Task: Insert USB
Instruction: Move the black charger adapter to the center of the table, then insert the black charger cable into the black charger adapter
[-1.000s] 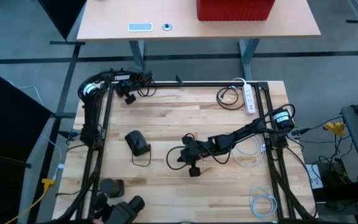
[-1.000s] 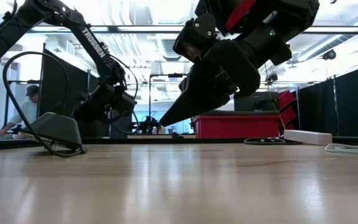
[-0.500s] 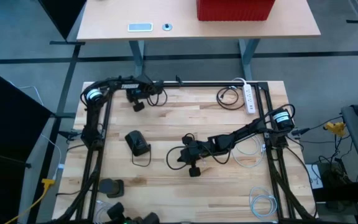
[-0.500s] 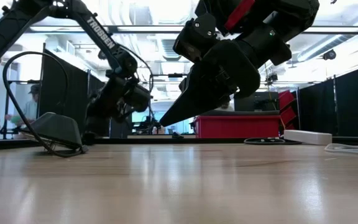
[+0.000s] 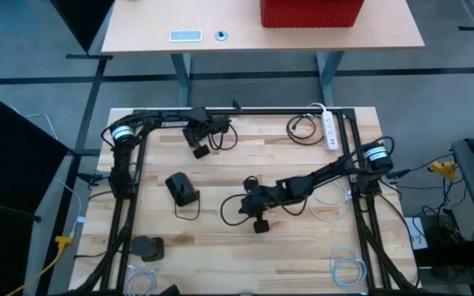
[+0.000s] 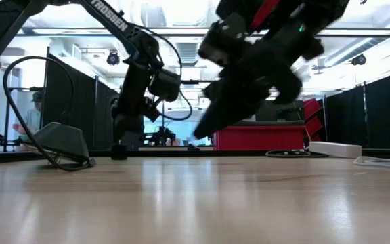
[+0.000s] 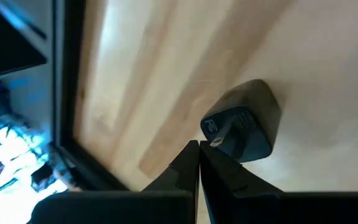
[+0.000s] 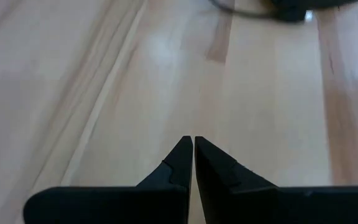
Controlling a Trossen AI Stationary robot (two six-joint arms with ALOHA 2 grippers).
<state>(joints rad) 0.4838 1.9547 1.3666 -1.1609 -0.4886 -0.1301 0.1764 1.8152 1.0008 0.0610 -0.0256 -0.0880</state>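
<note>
Two grippers work above the wooden table, both with fingers pressed together, the left holding a small black adapter and the right nothing; the left gripper hangs near the far edge, left of centre; the right gripper hovers mid-table; the black wedge-shaped device, its cable looped beside it, lies toward the left edge, between them.

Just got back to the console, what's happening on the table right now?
Only the left arm holds anything. The left gripper, jaws shut, reaches over the far side of the wooden table, with a small black block-shaped adapter held at its tips in its wrist view. The right gripper, jaws also shut, hangs over mid-table beside a loop of black cable. The black wedge-shaped device with its cord sits untouched on the left side.
</note>
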